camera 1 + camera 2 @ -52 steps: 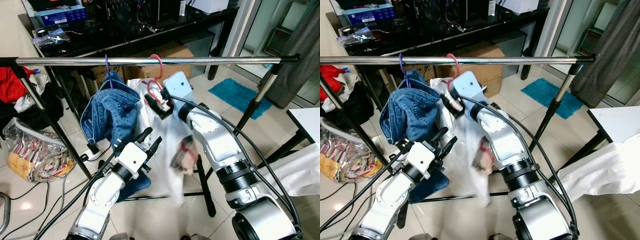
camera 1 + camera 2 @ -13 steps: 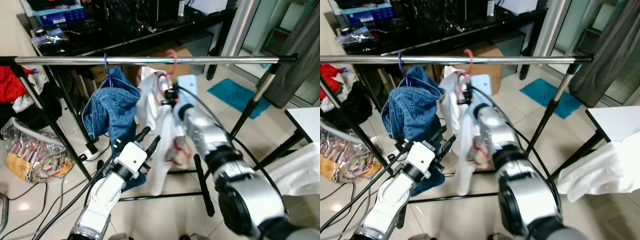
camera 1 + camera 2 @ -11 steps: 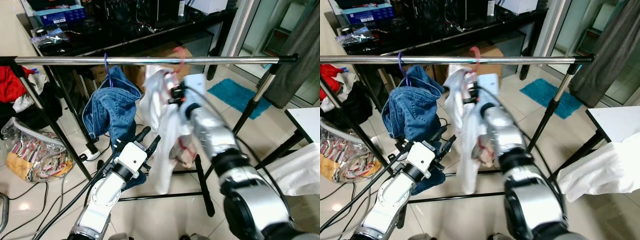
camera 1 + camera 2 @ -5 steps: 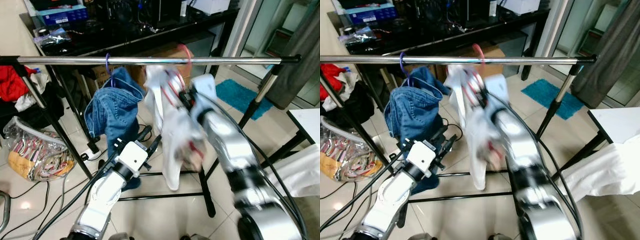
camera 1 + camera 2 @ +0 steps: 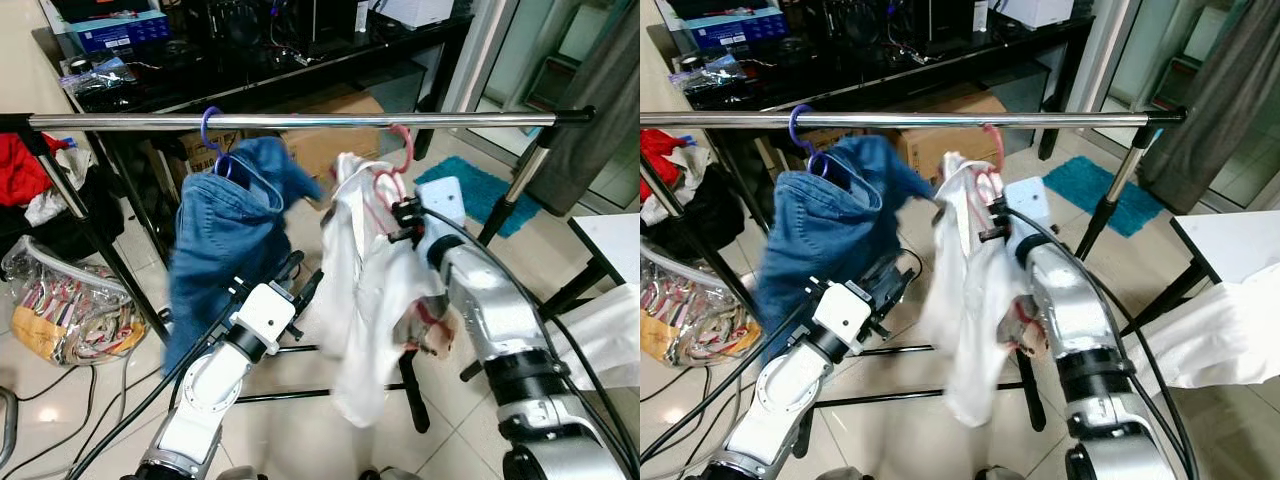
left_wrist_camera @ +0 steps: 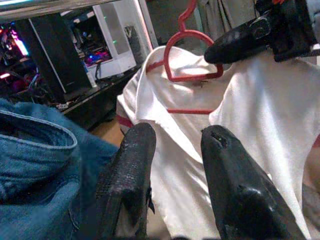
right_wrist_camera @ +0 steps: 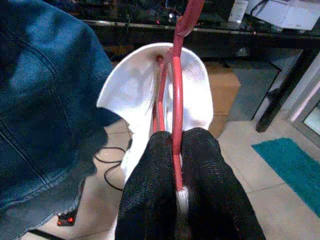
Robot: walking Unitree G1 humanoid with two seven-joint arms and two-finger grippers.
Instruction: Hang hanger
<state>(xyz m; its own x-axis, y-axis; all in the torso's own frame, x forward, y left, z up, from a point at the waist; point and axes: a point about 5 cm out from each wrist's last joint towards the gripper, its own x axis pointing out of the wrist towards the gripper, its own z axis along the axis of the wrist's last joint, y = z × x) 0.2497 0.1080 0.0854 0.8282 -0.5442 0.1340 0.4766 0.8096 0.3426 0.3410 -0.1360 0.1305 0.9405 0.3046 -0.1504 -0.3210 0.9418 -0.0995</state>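
Observation:
A chrome rail (image 5: 300, 120) crosses in front of me. The red hanger (image 5: 398, 150) carries a white shirt (image 5: 365, 300); its hook sits just under the rail, and I cannot tell whether it catches on it. My right gripper (image 7: 176, 165) is shut on the hanger's neck, right below the hook. The left gripper (image 5: 300, 272) stands open lower down, between the shirt and the blue jeans (image 5: 225, 230), holding nothing. The jeans hang from a purple hanger (image 5: 212, 125) on the rail to the left.
Behind the rail stand a black desk (image 5: 250, 60) with computer gear and a cardboard box (image 5: 320, 140). Red clothes (image 5: 20, 165) and a plastic bag (image 5: 70, 300) lie at the left. A teal mat (image 5: 490, 190) and a white cloth (image 5: 600, 330) are at the right.
The right gripper has carried the hanger and shirt to the right, and the hook has dropped from above the rail to just under it. The jeans have swung outward. The left arm stays put.

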